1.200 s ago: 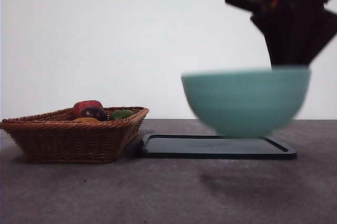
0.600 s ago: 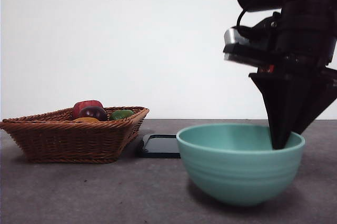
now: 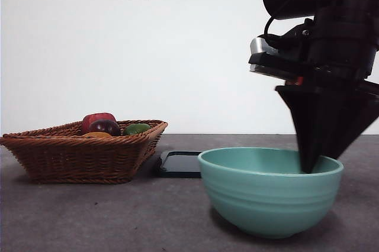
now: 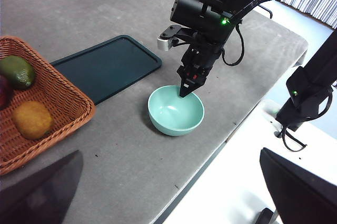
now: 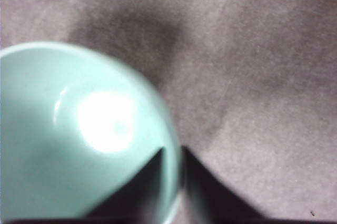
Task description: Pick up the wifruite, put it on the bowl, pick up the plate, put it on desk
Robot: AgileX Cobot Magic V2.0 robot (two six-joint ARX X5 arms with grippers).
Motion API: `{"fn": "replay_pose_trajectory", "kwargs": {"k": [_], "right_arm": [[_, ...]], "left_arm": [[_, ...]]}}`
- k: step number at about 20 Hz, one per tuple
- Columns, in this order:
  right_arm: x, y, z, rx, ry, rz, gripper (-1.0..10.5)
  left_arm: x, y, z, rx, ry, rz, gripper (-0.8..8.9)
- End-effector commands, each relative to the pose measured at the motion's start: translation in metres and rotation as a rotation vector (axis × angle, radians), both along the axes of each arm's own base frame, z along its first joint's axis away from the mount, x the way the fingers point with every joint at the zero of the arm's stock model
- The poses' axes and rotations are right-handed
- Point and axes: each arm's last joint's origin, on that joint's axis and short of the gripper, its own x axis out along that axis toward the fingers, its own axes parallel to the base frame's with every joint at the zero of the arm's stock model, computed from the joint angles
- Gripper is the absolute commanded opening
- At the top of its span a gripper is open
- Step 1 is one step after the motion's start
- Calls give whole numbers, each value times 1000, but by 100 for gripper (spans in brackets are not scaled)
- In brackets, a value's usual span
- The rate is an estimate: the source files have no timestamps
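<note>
The mint-green bowl sits on the desk, in front of the flat dark green rectangular plate. My right gripper comes down from above and is shut on the bowl's rim, one jaw inside and one outside. The orange-brown wifruite lies in the wicker basket. My left gripper hangs high above the desk, open and holding nothing.
The brown wicker basket stands left of the plate and also holds a green fruit and a dark red one. The desk edge runs close beside the bowl.
The right gripper lowered the bowl almost straight down onto the desk. In the last half second it sank a little lower.
</note>
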Motion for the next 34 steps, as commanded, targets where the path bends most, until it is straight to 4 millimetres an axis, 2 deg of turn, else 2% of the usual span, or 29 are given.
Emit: {"fn": "replay_pose_trajectory", "kwargs": {"k": [1, 2, 3, 6, 8, 13, 16, 20, 25, 30, 34], "right_arm": [[1, 2, 2, -23, -7, -9, 470], [-1, 0, 7, -30, -20, -10, 570], [-2, -1, 12, -35, -43, -7, 613], [-12, -8, 38, 6, -107, 1, 615], [-27, -18, 63, 53, -171, 0, 615], [-84, -57, 124, 197, -374, -6, 615], [-122, -83, 147, 318, -497, 6, 615], [-166, -111, 160, 452, -624, 32, 615], [-207, -140, 160, 538, -751, 32, 615], [-225, -152, 158, 586, -821, 34, 615], [-226, -153, 158, 589, -826, 34, 615]], "left_arm": [[-1, 0, 3, -11, -15, -9, 625], [-1, 0, 3, -11, -15, -9, 625], [-1, 0, 3, -11, -15, -9, 625], [-1, 0, 3, -11, -15, -9, 625], [-1, 0, 3, -11, -15, -9, 625], [-1, 0, 3, -11, -15, -9, 625], [-1, 0, 3, -12, -16, -9, 625], [-1, 0, 3, -12, -16, -9, 625], [-1, 0, 3, -12, -17, -9, 625], [-1, 0, 3, -12, -16, -9, 625], [-1, 0, 3, -11, -16, -9, 625]]}}
